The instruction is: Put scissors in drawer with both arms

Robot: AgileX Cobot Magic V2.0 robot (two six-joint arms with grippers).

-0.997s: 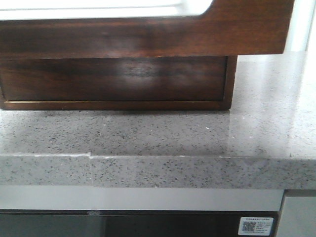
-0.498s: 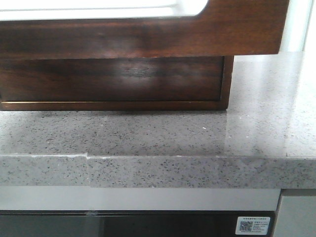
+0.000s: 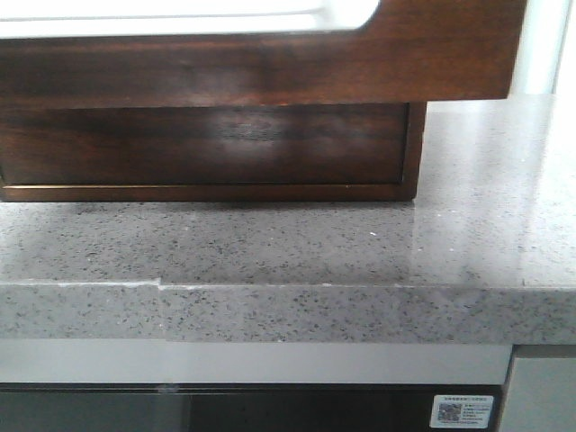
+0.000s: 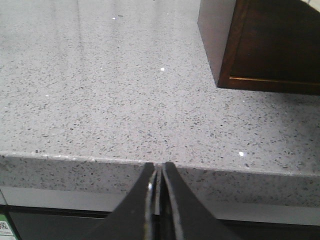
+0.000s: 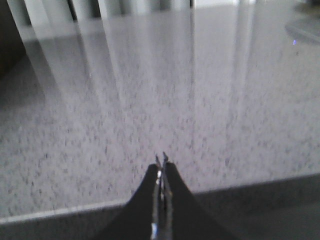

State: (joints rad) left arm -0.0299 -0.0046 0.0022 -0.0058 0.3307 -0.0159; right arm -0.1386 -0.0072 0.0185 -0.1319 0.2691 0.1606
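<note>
Front view: the drawer (image 3: 270,63) filled the upper frame, pulled out past the cabinet (image 3: 207,148) beneath it; white inside showed thru the scooped cut-out along its top edge. Neither arm appeared in this view.
Counter: grey speckled counter (image 3: 297,243) carried the cabinet; its front edge ran across the lower frame, w/ a QR sticker (image 3: 462,410) on the panel below.
Left wrist view: left gripper (image 4: 159,172) had fingers pressed together, nothing between them, tips level w/ the counter's front edge.
Cabinet vs. left gripper: the cabinet's dark wood corner stood ahead of the tips and off to one side, well apart, no contact.
Right wrist view: right gripper (image 5: 161,162) likewise closed on nothing, tips just over the counter's near edge; picture was blurred.
Ahead of right gripper: bare speckled stone only; a faint round object at the far corner was too blurred to name.
Scissors: not visible in any view; location could not be told.
Done: drawer appeared already open, judging by its overhang.
Left: as judged, scissors were not yet in either gripper; finding, grasping and placing them in the drawer remained, possibly closing it after.
</note>
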